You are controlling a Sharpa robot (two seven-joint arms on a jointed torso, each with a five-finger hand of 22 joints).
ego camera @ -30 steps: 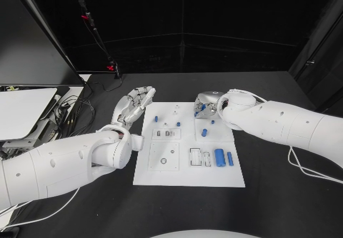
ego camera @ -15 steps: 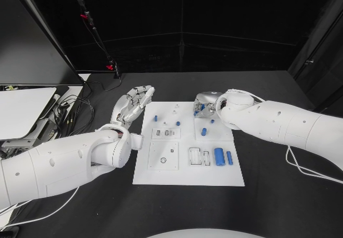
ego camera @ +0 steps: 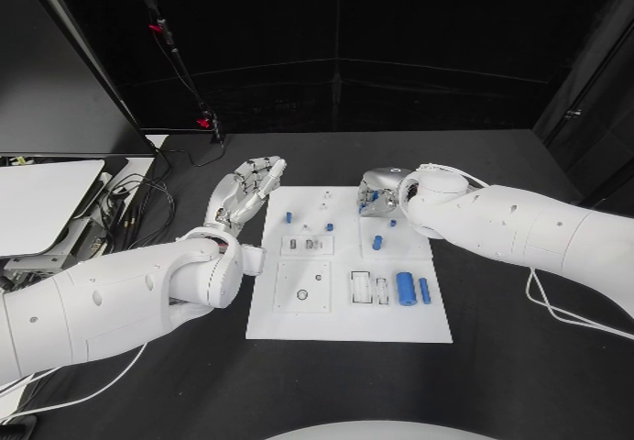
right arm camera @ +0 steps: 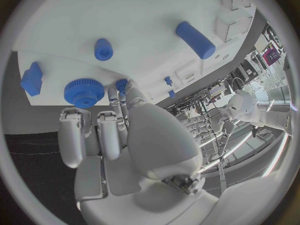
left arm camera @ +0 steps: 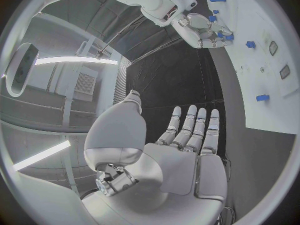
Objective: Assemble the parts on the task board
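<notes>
The white task board (ego camera: 350, 316) lies mid-table with blue parts on it: a thick cylinder (ego camera: 406, 290), a slim one (ego camera: 424, 292) and a short peg (ego camera: 378, 244). My right hand (ego camera: 382, 195) hovers over the board's far right corner. In the right wrist view its thumb and a finger (right arm camera: 116, 101) close on a small blue gear (right arm camera: 122, 84), next to a larger blue gear (right arm camera: 84, 92) on the board. My left hand (ego camera: 247, 191) is held off the board's far left corner, fingers (left arm camera: 190, 127) straight and apart, holding nothing.
A white flat device (ego camera: 47, 206) and a tangle of cables (ego camera: 132, 197) lie at the table's left edge. A thin black stand (ego camera: 185, 82) rises behind the left hand. More small blue pegs (ego camera: 289, 219) stand on the board's far left part.
My right hand has stayed in practically the same place over the board's corner. The left hand and the parts on the board stay where they were.
</notes>
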